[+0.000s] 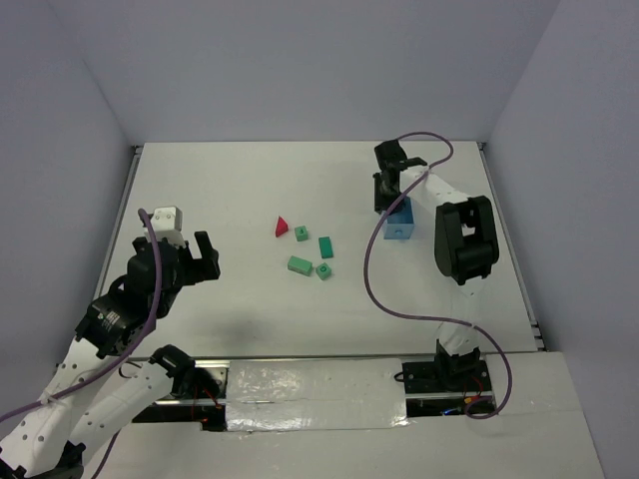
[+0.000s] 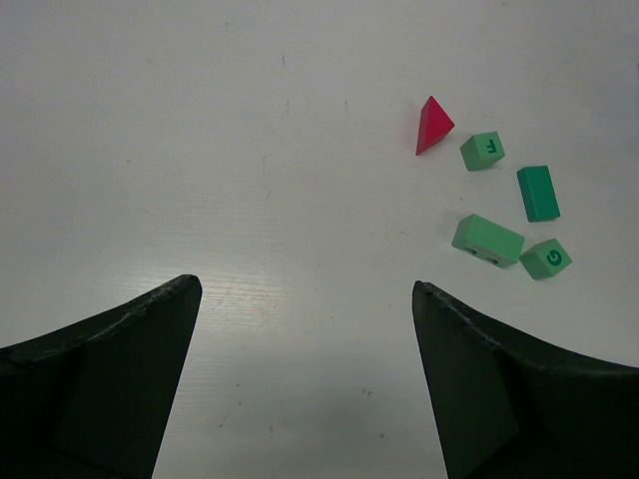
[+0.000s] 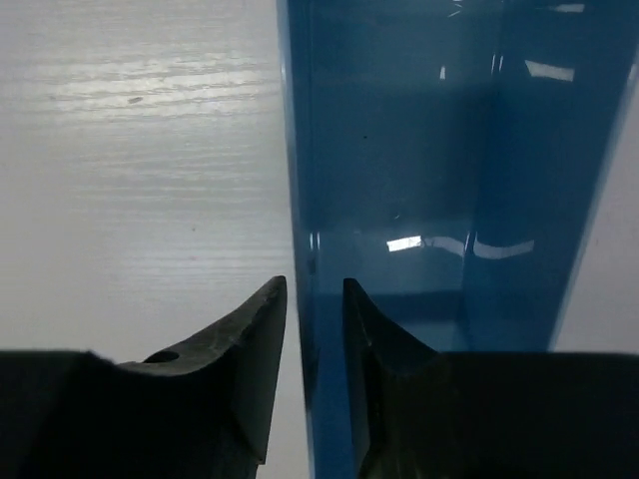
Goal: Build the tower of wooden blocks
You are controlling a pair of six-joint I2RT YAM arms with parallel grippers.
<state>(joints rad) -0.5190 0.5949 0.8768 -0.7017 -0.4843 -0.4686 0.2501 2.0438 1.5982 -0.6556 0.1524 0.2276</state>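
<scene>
The blocks lie loose and flat mid-table: a red triangular piece (image 1: 282, 227) (image 2: 432, 124), a green cube (image 1: 301, 233) (image 2: 482, 151), a dark green rectangular block (image 1: 325, 246) (image 2: 538, 193), a light green rectangular block (image 1: 299, 264) (image 2: 487, 239) and a second green cube (image 1: 323, 270) (image 2: 546, 258). None is stacked. My left gripper (image 1: 190, 261) (image 2: 305, 289) hovers wide open left of them, holding nothing. My right gripper (image 1: 389, 200) (image 3: 315, 284) is at the blue tray (image 1: 399, 225), one finger outside and one inside its left wall (image 3: 300, 200), closed narrowly on it.
The tray's inside (image 3: 439, 150) shows no blocks. Its far side is hidden under the right arm (image 1: 461, 235). A purple cable (image 1: 369, 269) loops over the table right of the blocks. Grey walls enclose the table on three sides.
</scene>
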